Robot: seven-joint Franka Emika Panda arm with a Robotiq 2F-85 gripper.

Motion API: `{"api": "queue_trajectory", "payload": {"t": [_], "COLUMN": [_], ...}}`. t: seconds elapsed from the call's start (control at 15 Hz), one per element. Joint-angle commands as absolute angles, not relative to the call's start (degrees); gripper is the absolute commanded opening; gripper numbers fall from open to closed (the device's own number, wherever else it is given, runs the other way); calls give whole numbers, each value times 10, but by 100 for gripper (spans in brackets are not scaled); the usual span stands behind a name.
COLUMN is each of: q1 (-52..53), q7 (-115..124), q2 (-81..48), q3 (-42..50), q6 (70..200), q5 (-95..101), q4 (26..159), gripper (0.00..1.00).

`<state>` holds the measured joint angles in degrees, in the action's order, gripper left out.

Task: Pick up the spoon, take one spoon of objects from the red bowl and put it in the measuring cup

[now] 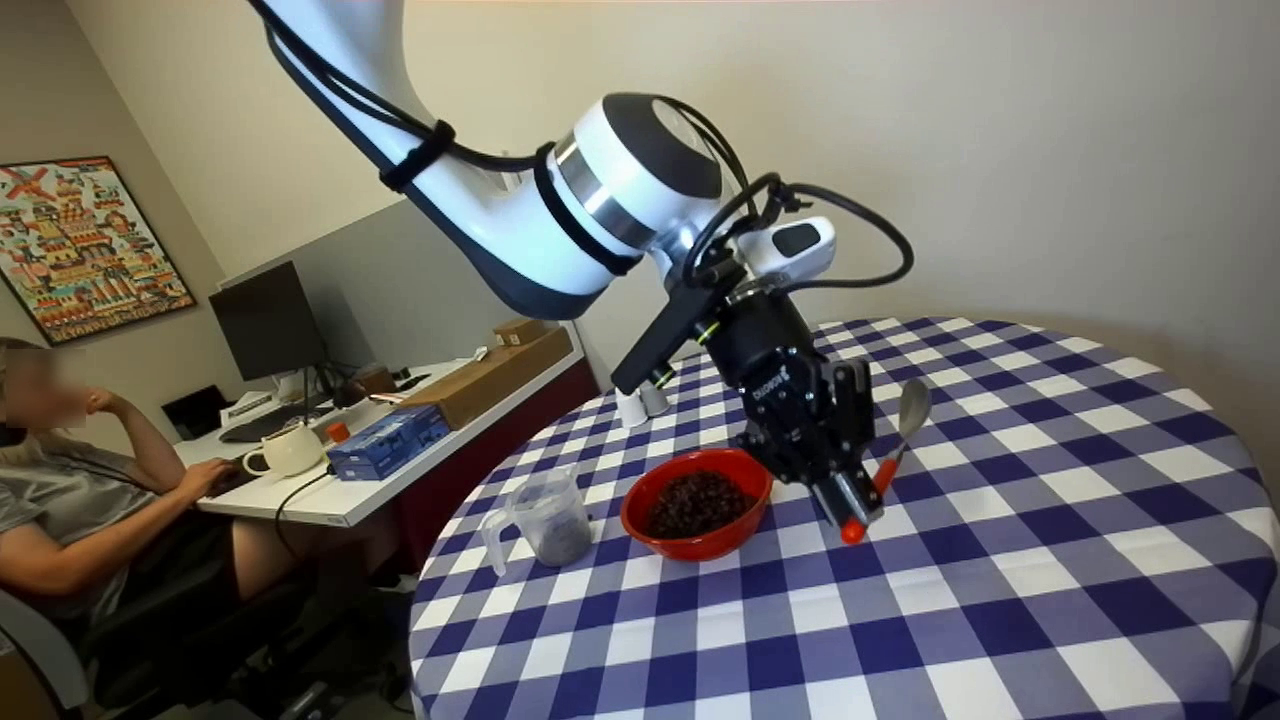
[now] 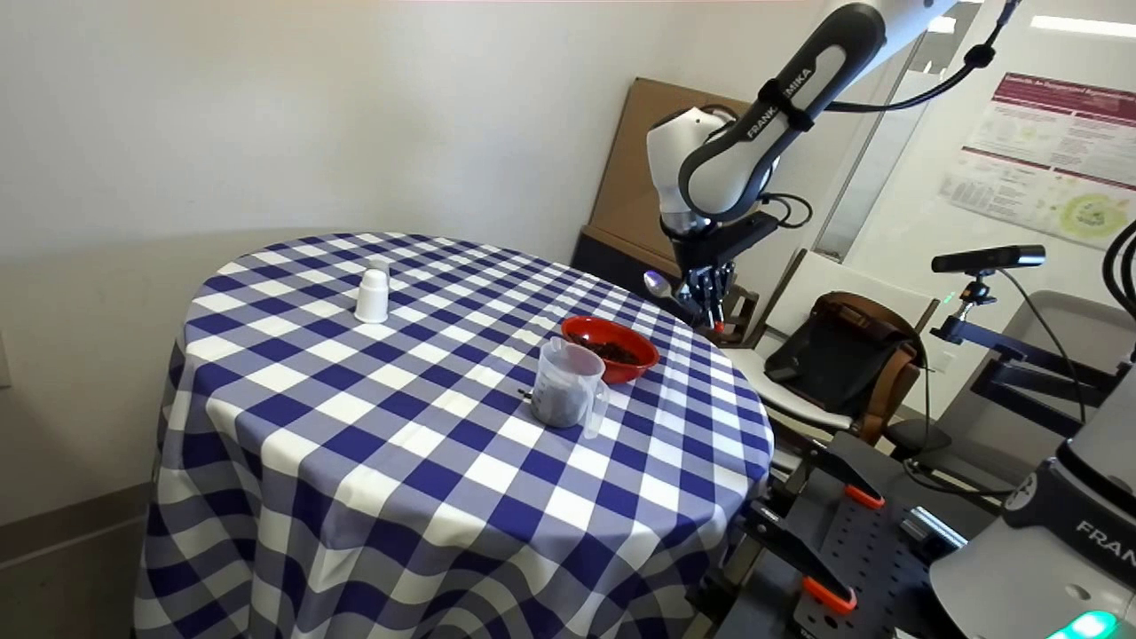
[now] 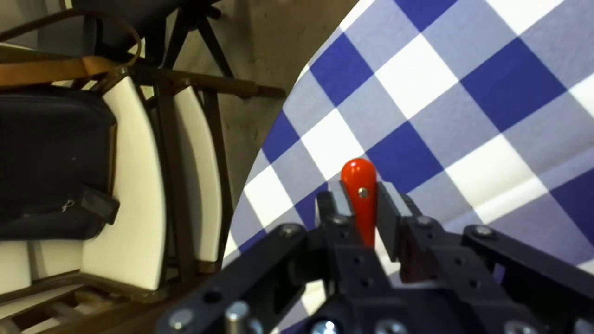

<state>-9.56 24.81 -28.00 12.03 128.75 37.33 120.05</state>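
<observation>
"So, what did the gripper (image 3: 363, 199) have in the wrist view?"

"The spoon (image 1: 888, 470), pinched between the fingers (image 3: 394, 200) by its slick red handle, round-ended and set with a tiny metal stud. The greyish oval head slanted up and away."

"Where was it?"

"Near the edge of the checked cloth (image 3: 441, 116), faintly creased, on the side of the red bowl (image 1: 695, 546) away from the measuring cup (image 2: 565, 390)."

"And the bowl itself?"

"Glossy, round and shallow, with a grainy heap of small dark pieces (image 1: 700, 505) inside. The cup stood upright just past it, cloudy see-through plastic with a hooked handle."

"Farther off?"

"Well apart on the cloth rose a tapered white item (image 2: 372, 297). Farthest back, a dark-framed rectangular picture (image 1: 95, 250) in busy colours hung on the matte wall (image 1: 50, 100)."
</observation>
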Motion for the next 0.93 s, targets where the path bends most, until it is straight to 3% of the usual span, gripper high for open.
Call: {"api": "queue_trajectory", "payload": {"t": [0.0, 0.67, 0.73, 0.87], "q1": [-101, -121, -122, -119], "q7": [183, 73, 69, 70], "q2": [-309, -355, -357, -361], "q3": [124, 130, 131, 134], "q6": [1279, 1279, 1279, 1278], "q5": [319, 209, 202, 195], "q4": [1206, 1192, 1193, 1193], "gripper": [5, 5, 44, 50]}}
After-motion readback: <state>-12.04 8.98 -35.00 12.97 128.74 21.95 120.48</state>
